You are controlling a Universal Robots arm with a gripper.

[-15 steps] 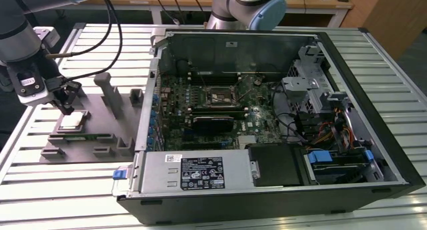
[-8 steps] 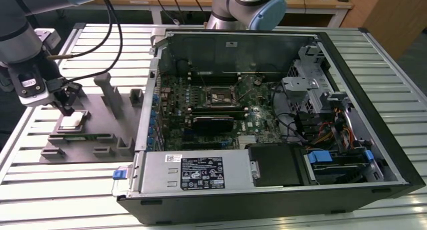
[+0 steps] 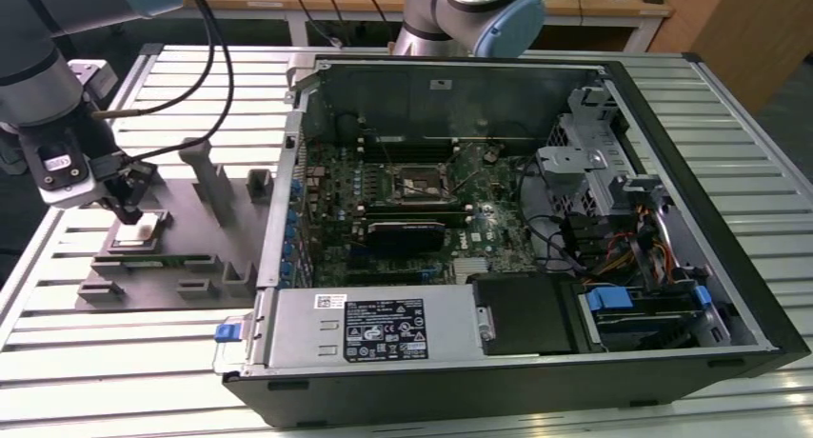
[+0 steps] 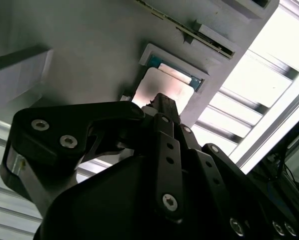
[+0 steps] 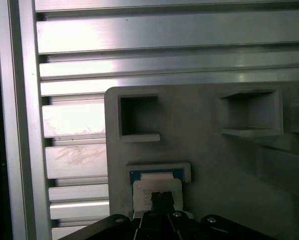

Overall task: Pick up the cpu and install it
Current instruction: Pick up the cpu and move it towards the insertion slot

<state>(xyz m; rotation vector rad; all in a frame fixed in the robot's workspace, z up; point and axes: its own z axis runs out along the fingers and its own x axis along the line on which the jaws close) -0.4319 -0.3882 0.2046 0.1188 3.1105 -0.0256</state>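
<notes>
The cpu [image 3: 139,228] is a small pale square chip at the grey plastic tray [image 3: 188,230] on the exterior view's left. My gripper [image 3: 128,212] stands straight over it, its dark fingertips drawn together on the chip's top edge. In both wrist views the cpu [image 4: 162,87] [image 5: 156,189] sits in its grey pocket [image 5: 158,172], with the gripper [image 4: 162,101] [image 5: 162,198] on it. The dark metal-framed socket [image 3: 417,182] lies on the motherboard inside the open computer case [image 3: 661,295].
Upright posts [image 3: 208,171] rise from the tray between the gripper and the case wall. Empty square recesses [image 5: 138,117] sit in the tray. A second robot arm [image 3: 464,9] stands behind the case. The slatted metal table [image 3: 114,362] surrounds everything.
</notes>
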